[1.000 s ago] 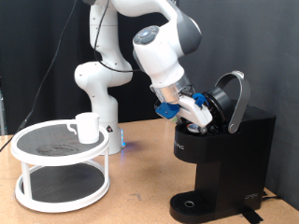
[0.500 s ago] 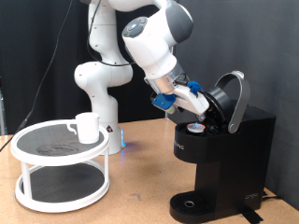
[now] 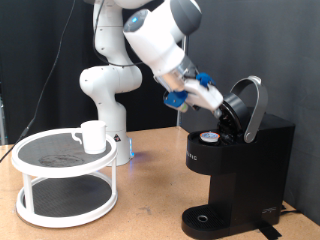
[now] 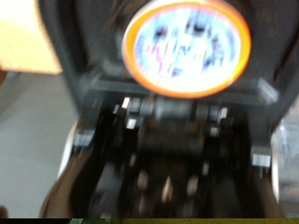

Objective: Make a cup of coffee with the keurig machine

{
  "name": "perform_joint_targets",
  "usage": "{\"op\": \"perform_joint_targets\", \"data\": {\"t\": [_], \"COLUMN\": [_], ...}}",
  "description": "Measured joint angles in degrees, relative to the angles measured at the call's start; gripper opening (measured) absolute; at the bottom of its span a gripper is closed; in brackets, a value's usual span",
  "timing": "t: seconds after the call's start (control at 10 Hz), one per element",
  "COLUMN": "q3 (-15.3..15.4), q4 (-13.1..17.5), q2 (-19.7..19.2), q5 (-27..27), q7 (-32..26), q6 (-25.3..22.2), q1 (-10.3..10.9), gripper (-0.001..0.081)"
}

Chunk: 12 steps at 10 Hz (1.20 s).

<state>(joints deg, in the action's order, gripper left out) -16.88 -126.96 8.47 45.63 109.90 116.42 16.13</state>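
The arm [image 3: 150, 45] reaches from the bench's [image 3: 150, 205] back edge toward the right side. There the keurig [image 3: 240, 170] stands with its lid [image 3: 248, 105] raised, and 1 pod [image 3: 210, 138] with an orange-rimmed foil top sits in the open holder. The gripper [image 3: 222, 108] hangs just above that pod, apart from it; its fingers are wide open. Near the left edge, a white 2-tier rack [image 3: 65, 180] carries the cup [image 3: 93, 136] on its top shelf.
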Motion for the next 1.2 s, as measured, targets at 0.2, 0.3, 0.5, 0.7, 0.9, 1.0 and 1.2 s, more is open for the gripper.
{"op": "perform_joint_targets", "data": {"t": [0.2, 0.3, 0.5, 0.7, 0.9, 1.0, 1.2], "q3": [-0.60, -0.77, -1.19, -1.27, -1.27, -1.19, 0.30], "q4": [1.79, 2.86, 4.86, 4.99, 4.99, 5.20, 6.39], "q2": [2.19, 3.08, 4.77, 5.12, 5.06, 5.03, 4.81], "q5": [1.23, 1.62, 1.75, 1.74, 5.49, 8.58, 11.10], "q7": [0.97, 2.13, 4.42, 4.81, 4.39, 4.38, 6.76], "q6": [-3.00, -4.45, -7.41, -8.09, -8.30, -8.30, -7.27], "q1": [0.00, -0.01, -0.02, -0.09, 0.07, 0.39, 1.06], "gripper": [0.0734, 0.0734, 0.0734, 0.0734, 0.0734, 0.0734, 0.0734]}}
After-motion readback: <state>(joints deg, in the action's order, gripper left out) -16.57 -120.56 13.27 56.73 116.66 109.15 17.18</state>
